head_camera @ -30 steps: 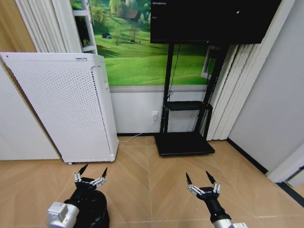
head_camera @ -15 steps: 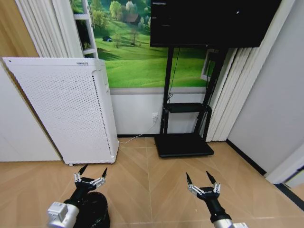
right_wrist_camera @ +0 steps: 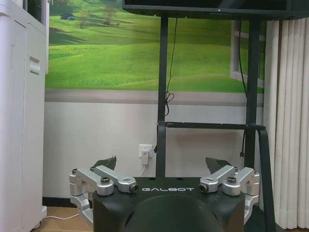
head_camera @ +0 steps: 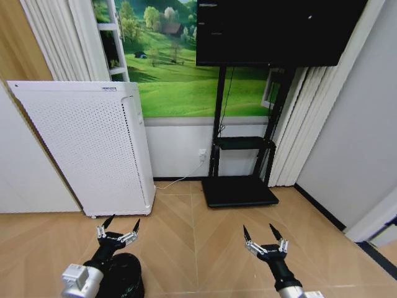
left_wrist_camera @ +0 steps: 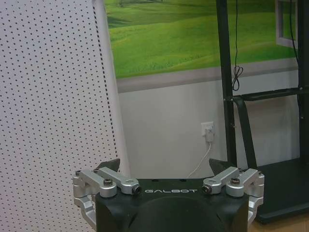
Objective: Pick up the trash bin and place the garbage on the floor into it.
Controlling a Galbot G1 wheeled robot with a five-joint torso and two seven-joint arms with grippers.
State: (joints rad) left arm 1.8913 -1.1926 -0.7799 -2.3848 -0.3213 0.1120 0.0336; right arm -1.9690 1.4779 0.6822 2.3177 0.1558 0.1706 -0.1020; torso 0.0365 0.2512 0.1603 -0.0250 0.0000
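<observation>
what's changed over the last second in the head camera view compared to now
The whole view has shifted: the white perforated appliance and TV stand sit slightly lower in the picture, so the camera moved, not the things. Both the left gripper and right gripper stay open and empty, with the trash bin under the left arm.

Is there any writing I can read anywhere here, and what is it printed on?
"GALBOT": on the black body of the left gripper, seen from its wrist.
"GALBOT": on the black body of the right gripper, seen from its wrist.
A small label at the top of the white perforated appliance: too small to read.
Nothing else carries readable text.
</observation>
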